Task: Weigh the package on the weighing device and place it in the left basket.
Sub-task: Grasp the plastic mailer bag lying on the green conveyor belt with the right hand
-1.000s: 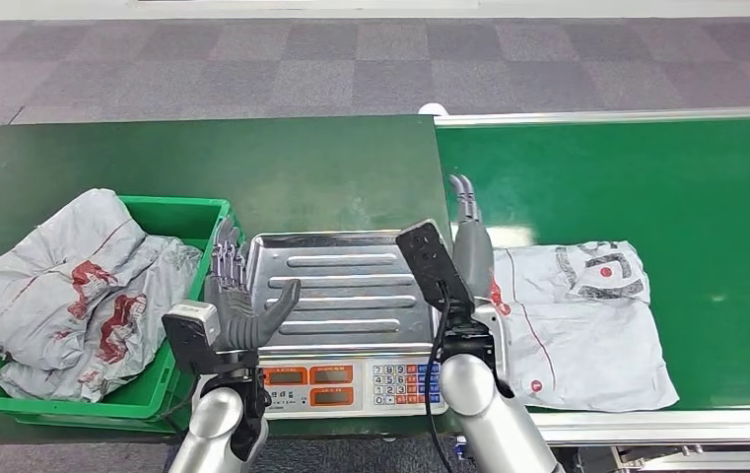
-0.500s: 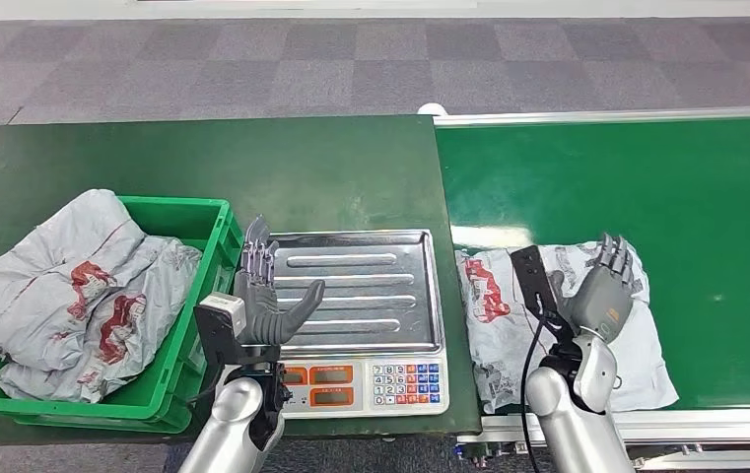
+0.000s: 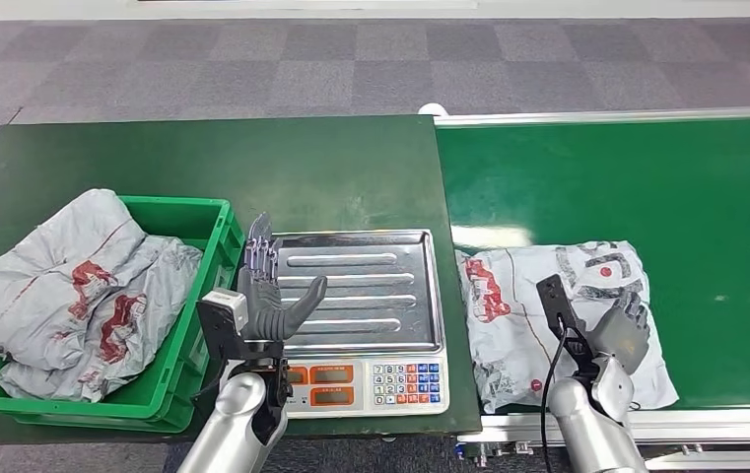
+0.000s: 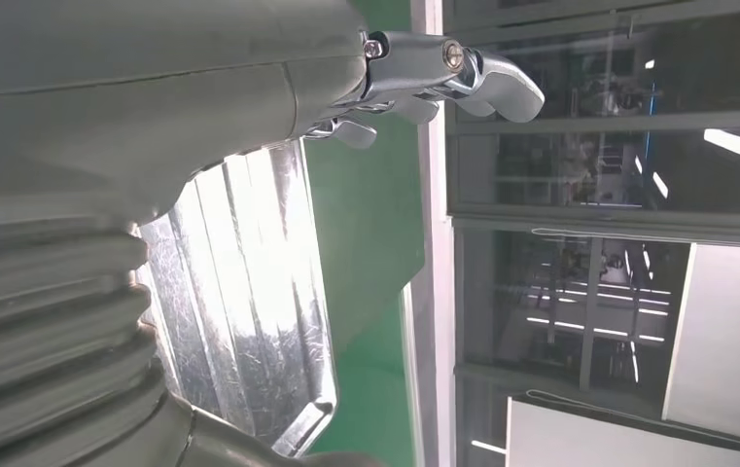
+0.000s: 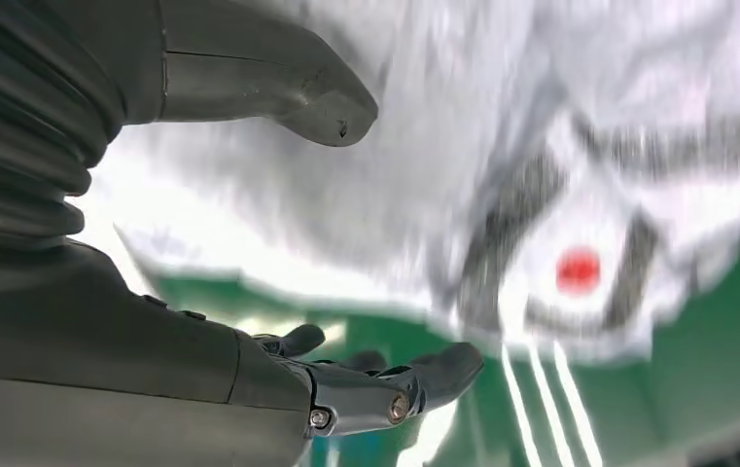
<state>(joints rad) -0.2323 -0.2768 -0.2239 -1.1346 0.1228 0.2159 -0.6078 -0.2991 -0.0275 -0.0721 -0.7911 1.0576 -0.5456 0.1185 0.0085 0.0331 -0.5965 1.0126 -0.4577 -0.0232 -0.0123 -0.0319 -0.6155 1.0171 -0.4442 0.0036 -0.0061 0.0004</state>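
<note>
A grey-white package with red and black print lies flat on the green conveyor belt, just right of the scale. In the right wrist view the package is blurred and close. My right hand hovers over the package's near right part with fingers apart, holding nothing; its thumb and fingers straddle open space. The scale carries a bare steel tray. My left hand stands upright and open over the tray's left edge, and the tray gleams beside it. The green left basket holds grey packages.
The scale and basket sit on a dark green table. The belt's metal rail runs along the near edge. Grey packages spill over the basket's left rim. Grey carpet floor lies beyond the table.
My right hand swung from beside the scale to the package's right side, then drew back and lower toward the belt's near edge. The left hand shifted slightly right over the tray edge.
</note>
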